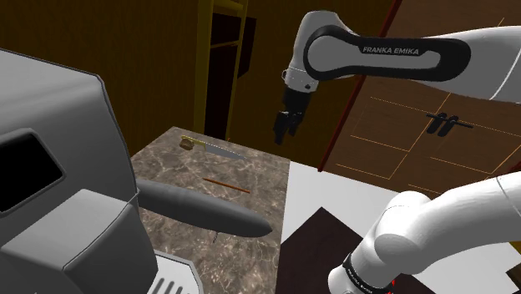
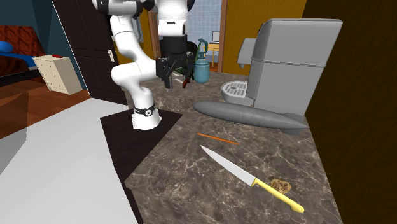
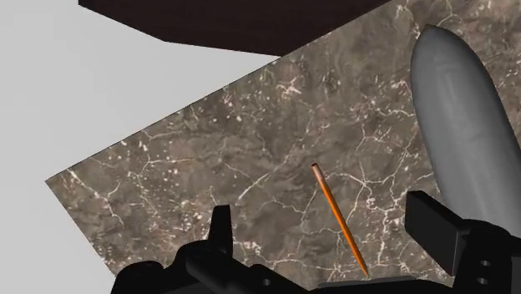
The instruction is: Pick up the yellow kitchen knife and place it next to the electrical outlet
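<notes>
I have the gripper [image 1: 286,127] hanging in the air above the bench [image 1: 171,163], fingers spread wide and nothing between them. In the wrist view the two black fingers [image 3: 220,224] stand well apart, and an orange stick [image 3: 338,219] lies flat on the brown marbled bench [image 3: 209,167] below the gap.

The knife [image 2: 249,179] lies flat on the bench [image 2: 184,191], not held. In the second exterior view it sits at 5 o'clock from the orange stick [image 2: 218,138], near it but not touching. Its grey blade tip points to 10 o'clock and its yellow handle runs off to 4 o'clock. A small brown speckled lump [image 2: 280,185] lies just beside the handle. In the same view the gripper [image 2: 176,81] is at 11 o'clock from the stick, well apart from the knife.

In the shoulder view the knife [image 1: 213,149] lies at 12 o'clock from the stick [image 1: 225,184], and the gripper is at 2 o'clock from the knife. A long grey torpedo-shaped body [image 1: 204,209] rests at 6 o'clock from the stick, its blunt end by a large grey machine [image 1: 50,167].
</notes>
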### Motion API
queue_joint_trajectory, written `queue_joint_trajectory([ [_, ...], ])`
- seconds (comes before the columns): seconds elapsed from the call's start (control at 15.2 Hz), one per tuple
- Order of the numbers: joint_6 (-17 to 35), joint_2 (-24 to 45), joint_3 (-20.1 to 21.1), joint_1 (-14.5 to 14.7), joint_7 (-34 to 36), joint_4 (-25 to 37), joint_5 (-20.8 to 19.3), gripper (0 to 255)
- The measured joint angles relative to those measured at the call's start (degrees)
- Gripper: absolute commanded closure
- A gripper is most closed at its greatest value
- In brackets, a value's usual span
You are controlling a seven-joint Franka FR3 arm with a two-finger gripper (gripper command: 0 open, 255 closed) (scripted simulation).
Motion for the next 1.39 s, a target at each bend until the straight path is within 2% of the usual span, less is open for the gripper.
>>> queue_joint_trajectory([
  [0.66,10.66,21.94,1.72,0.25,-0.43,10.93,-2.68,0],
  [1.12,13.86,37.52,2.33,0.78,-0.34,22.98,-5.58,0],
  [1.39,14.22,47.39,2.46,1.59,-0.12,32.28,-7.42,0],
])
